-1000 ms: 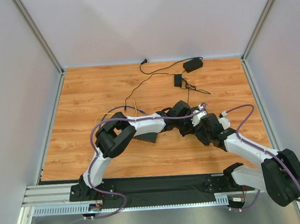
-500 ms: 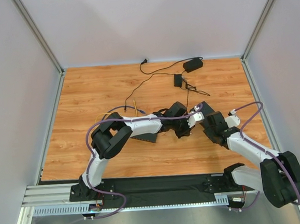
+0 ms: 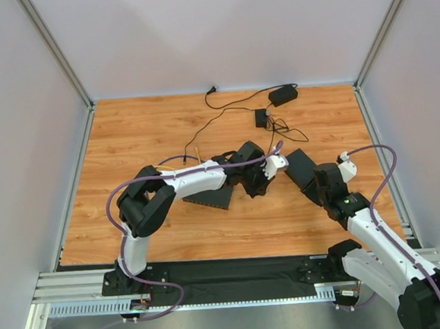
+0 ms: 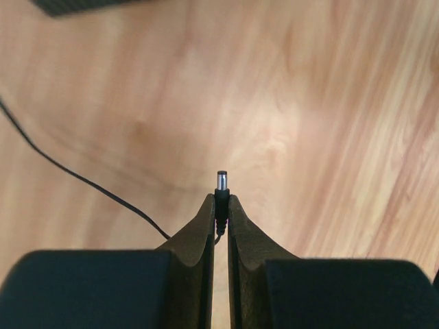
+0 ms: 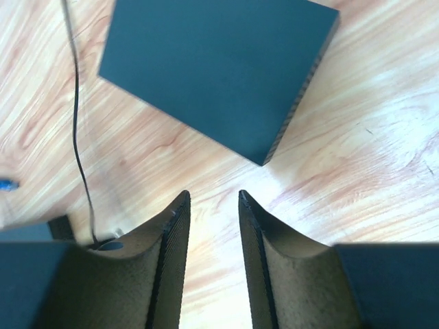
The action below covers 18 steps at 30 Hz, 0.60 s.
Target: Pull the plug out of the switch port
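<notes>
The switch (image 3: 296, 166) is a flat black oblong box lying on the wood table; it also shows in the right wrist view (image 5: 219, 68), just ahead of my fingertips. My right gripper (image 3: 315, 189) (image 5: 214, 195) is open and empty, a short gap from the switch's near corner. My left gripper (image 3: 254, 186) (image 4: 221, 202) is shut on the plug (image 4: 221, 184), a small black barrel plug with a bare metal tip, held above the table to the left of the switch. Its thin black cable (image 4: 75, 177) trails off to the left. The plug is out of the switch.
A squarer black slab (image 3: 207, 200) lies partly under my left forearm. A power adapter (image 3: 282, 95) and a small black box (image 3: 261, 118) with loose cables sit at the back. A thin cable (image 5: 75, 137) runs left of the switch. Walls enclose the table.
My right gripper has risen and moved slightly to the right. My left gripper has moved left, away from the switch, with the plug in it.
</notes>
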Tool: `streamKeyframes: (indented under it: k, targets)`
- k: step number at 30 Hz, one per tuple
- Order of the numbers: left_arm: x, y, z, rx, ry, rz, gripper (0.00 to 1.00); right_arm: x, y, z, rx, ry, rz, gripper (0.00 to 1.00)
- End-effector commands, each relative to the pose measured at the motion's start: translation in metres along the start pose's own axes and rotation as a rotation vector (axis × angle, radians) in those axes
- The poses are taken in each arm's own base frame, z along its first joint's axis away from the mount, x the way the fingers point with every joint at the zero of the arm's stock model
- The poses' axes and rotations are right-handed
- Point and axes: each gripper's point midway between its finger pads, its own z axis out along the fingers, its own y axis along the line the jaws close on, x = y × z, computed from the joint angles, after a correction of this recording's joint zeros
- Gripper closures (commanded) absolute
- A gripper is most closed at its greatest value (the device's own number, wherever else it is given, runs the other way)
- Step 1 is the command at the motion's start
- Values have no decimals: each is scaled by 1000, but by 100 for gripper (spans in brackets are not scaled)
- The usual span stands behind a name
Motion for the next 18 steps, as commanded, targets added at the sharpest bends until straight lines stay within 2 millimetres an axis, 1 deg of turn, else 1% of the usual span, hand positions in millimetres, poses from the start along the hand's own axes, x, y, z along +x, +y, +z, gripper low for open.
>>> streamKeyframes:
  k: [1,2,3,4,5,6,7,8,9,10,11,12,13,14,15,16,17,18]
  targets:
    - [-56,27,-44,-76,-111,-39,100,-9,17,-16,-59,16,-77,63]
    - [-61,33,-48,-88,-121,-50,100,-16,26,-20,-73,12,-82,63]
    - [-74,41,-55,-111,-149,-52,100,-15,27,-23,-76,30,-118,62]
    - [-75,54,-58,-128,-152,-73,100,-18,32,-25,-92,35,-134,61]
    - [-82,70,-62,-158,-163,-105,100,-21,38,-27,-97,38,-152,59]
    - [-95,72,-68,-165,-191,-101,100,-23,40,-28,-98,38,-161,58]
    - [-89,87,-65,-177,-170,-141,100,-25,40,-24,-86,47,-170,57]
    - [-108,97,-73,-196,-210,-144,100,-28,48,-24,-111,56,-174,56]
    - [-111,107,-73,-207,-217,-163,100,-29,51,-23,-120,70,-205,55]
    - [-103,124,-67,-216,-199,-206,100,-28,48,-15,-99,102,-208,55]
    - [-119,134,-73,-223,-237,-202,100,-26,51,-13,-105,133,-214,55]
    - [-109,145,-60,-225,-204,-225,100,-34,54,-12,-111,131,-216,55]
    - [-111,157,-62,-233,-214,-234,100,-32,53,-7,-99,152,-216,55]
    - [-123,164,-64,-233,-242,-227,100,-35,54,-5,-100,155,-206,55]
    - [-116,172,-53,-232,-228,-238,100,-38,54,-3,-99,152,-199,55]
    - [-118,178,-51,-236,-241,-261,100,-46,52,0,-92,140,-180,55]
    - [-126,188,-54,-241,-271,-279,100,-50,52,3,-95,133,-171,55]
    - [-122,196,-44,-235,-274,-297,100,-52,53,3,-113,148,-151,55]
